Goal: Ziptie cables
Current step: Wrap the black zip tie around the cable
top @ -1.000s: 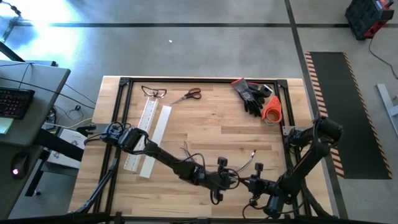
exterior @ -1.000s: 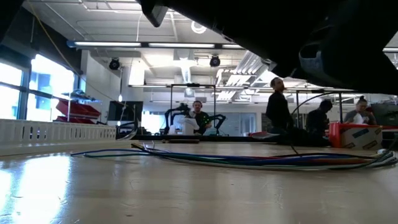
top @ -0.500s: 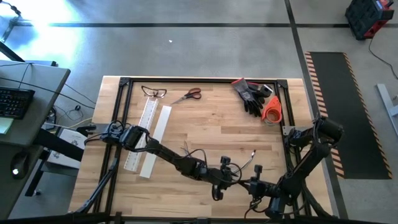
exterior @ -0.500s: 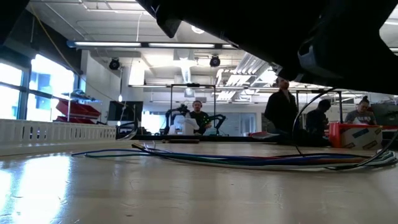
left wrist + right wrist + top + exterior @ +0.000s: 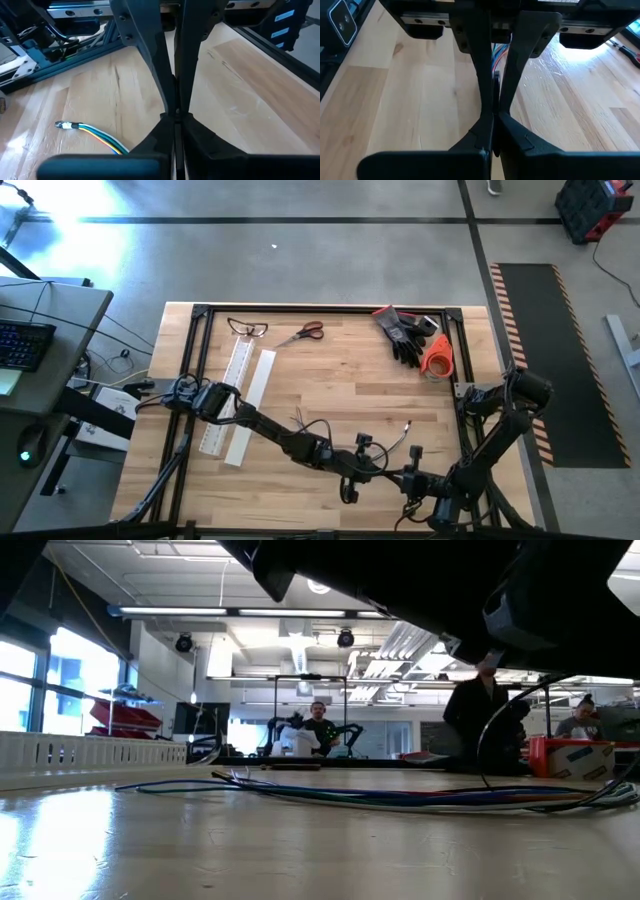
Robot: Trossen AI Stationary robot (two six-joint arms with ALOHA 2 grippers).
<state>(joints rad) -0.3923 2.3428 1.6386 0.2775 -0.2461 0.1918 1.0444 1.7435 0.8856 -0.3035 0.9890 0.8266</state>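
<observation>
Both claws low at the near edge of the surface (image 5: 350, 380).
Left claw (image 5: 175, 107) is pressed together, a thin black zip tie gripped; right claw (image 5: 492, 107) likewise; cables (image 5: 400, 796) are laid flat.

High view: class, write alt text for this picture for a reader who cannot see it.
Two dark robot arms meet over the near edge of a wooden table, the left gripper and right gripper both shut, close together by a loose bunch of thin cables. Farther back lie white slotted bars, safety glasses, scissors, black gloves and an orange tape roll.
</observation>
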